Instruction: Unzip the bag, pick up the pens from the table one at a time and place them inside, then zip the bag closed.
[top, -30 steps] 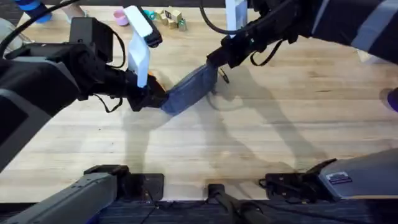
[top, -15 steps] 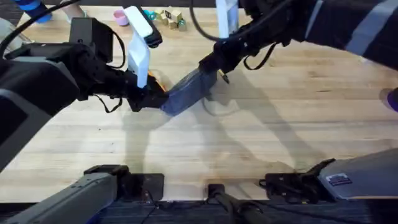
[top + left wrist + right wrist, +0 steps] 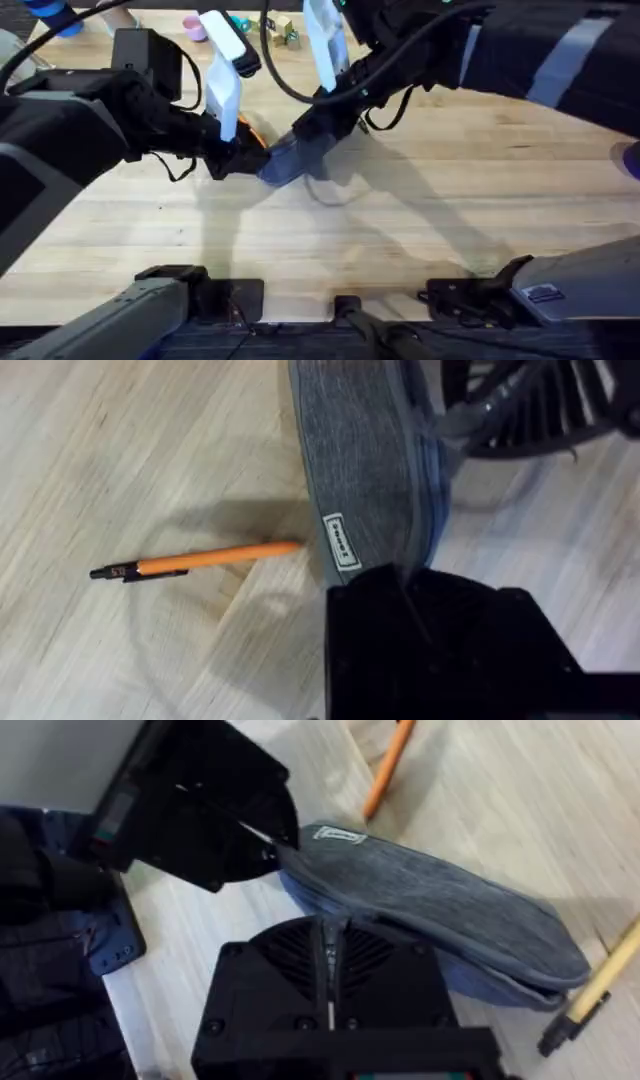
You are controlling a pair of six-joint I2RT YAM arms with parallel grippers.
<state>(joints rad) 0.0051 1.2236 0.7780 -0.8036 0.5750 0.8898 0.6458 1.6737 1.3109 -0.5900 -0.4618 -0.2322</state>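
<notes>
The blue-grey bag (image 3: 287, 160) lies slanted on the table (image 3: 420, 230), its white label (image 3: 342, 541) near my left gripper. My left gripper (image 3: 240, 158) is shut on the bag's near end (image 3: 405, 572). My right gripper (image 3: 315, 125) sits over the zipper line, shut on the pull, close to the left gripper (image 3: 272, 845). Behind the right gripper the bag (image 3: 440, 900) gapes, showing blue lining (image 3: 500, 985). One orange pen (image 3: 215, 557) lies beside the bag's held end (image 3: 388, 768). Another pen (image 3: 605, 975) lies by the far end.
Small toy blocks (image 3: 276, 28) and a pink cup (image 3: 194, 28) stand at the table's back edge. A purple object (image 3: 631, 160) sits at the right edge. Bare wood stretches in front of the bag.
My right gripper has slid left along the bag's zipper line toward the left gripper. The left arm and the bag's held end have stayed put.
</notes>
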